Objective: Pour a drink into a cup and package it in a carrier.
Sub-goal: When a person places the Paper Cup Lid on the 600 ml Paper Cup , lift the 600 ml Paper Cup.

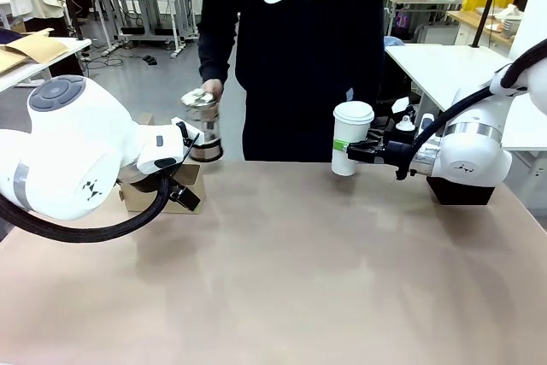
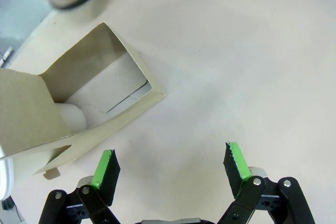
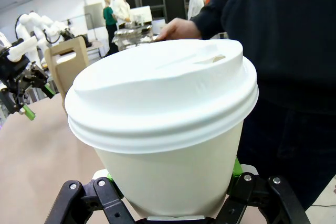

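Right gripper [image 1: 346, 150] clamped on tall white paper cup [image 1: 351, 138] with white plastic lid, near table's [image 1: 299, 279] far edge. Left gripper [image 2: 170, 153] spread wide, empty, just beside brown cardboard carrier [image 2: 26, 114], half hidden by left arm [image 1: 68, 151] in front view. Person's black top [image 1: 303, 40] reads "NIKE SB"; their hand [image 1: 212, 89] holds blurred clear glass pitcher [image 1: 203, 130], contents unreadable.
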`<control>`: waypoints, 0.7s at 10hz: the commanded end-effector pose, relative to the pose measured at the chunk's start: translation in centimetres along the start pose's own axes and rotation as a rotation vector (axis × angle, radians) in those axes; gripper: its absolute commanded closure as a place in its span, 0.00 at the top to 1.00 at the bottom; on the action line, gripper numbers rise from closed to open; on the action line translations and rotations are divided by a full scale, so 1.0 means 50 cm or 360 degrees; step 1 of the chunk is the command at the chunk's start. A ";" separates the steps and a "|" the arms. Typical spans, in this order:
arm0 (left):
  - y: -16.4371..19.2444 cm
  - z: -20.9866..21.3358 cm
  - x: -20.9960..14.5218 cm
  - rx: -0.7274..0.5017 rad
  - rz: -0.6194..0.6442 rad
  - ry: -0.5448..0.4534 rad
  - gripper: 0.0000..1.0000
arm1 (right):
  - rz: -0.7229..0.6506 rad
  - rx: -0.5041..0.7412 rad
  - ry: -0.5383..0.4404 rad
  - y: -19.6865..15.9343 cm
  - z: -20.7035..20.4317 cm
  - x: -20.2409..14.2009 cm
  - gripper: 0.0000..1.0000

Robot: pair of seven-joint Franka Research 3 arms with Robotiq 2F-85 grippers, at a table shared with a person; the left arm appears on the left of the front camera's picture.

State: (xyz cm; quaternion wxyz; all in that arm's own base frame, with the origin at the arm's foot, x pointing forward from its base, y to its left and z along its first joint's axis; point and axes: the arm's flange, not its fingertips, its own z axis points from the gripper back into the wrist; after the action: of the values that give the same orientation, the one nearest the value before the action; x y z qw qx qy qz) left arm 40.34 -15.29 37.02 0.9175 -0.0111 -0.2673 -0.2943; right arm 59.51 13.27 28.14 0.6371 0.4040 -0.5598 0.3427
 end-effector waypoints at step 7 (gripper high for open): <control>0.001 0.001 0.000 -0.0002 0.0003 -0.0002 1.00 | 0.0036 -0.0166 0.0072 0.009 0.055 0.146 0.81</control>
State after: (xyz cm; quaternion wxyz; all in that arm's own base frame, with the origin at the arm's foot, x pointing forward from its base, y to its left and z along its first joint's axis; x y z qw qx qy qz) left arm 40.35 -15.29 37.03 0.9175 -0.0111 -0.2674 -0.2943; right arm 59.72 11.50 31.22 0.6488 0.3753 -0.5691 0.3382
